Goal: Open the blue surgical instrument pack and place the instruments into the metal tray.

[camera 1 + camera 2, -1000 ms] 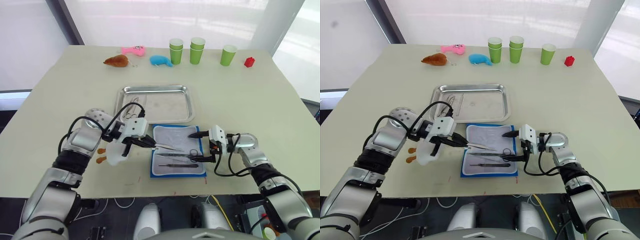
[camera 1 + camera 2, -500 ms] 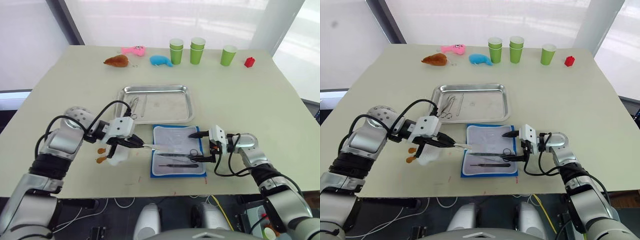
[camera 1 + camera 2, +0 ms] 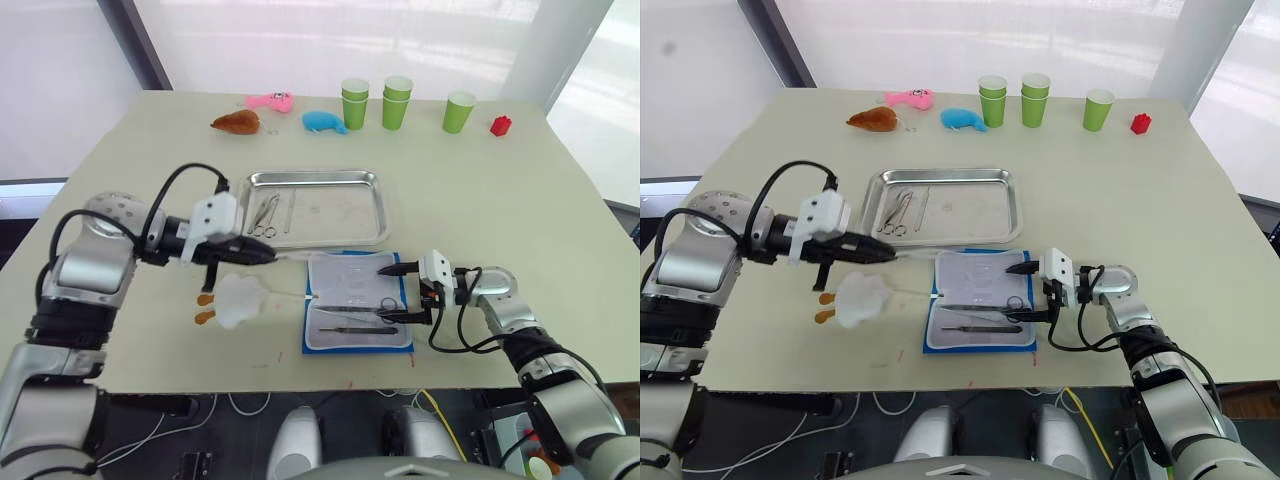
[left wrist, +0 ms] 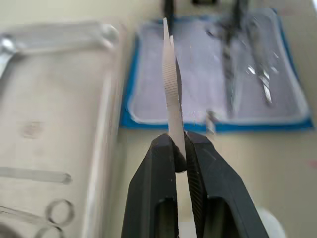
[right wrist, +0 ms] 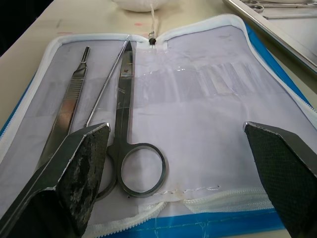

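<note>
In the left eye view, tweezers (image 3: 288, 256) are being held by the left gripper (image 3: 262, 256) short of the metal tray (image 3: 380, 215); in the left wrist view, slippage is being risked by the thin pinch; in the right wrist view, the right gripper (image 5: 178, 163) fingers are being held wide over the blue surgical instrument pack (image 5: 208, 99).

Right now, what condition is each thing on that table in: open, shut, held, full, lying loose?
Blue surgical instrument pack: lying open, lining up.
Scissors in the pack: lying loose beside two straight tools.
Tweezers: held in the left gripper, shut on them.
Right gripper: open over the pack.
Metal tray: holds a few instruments at its left end.
Green cups: upright, two stacks and a single.
</note>
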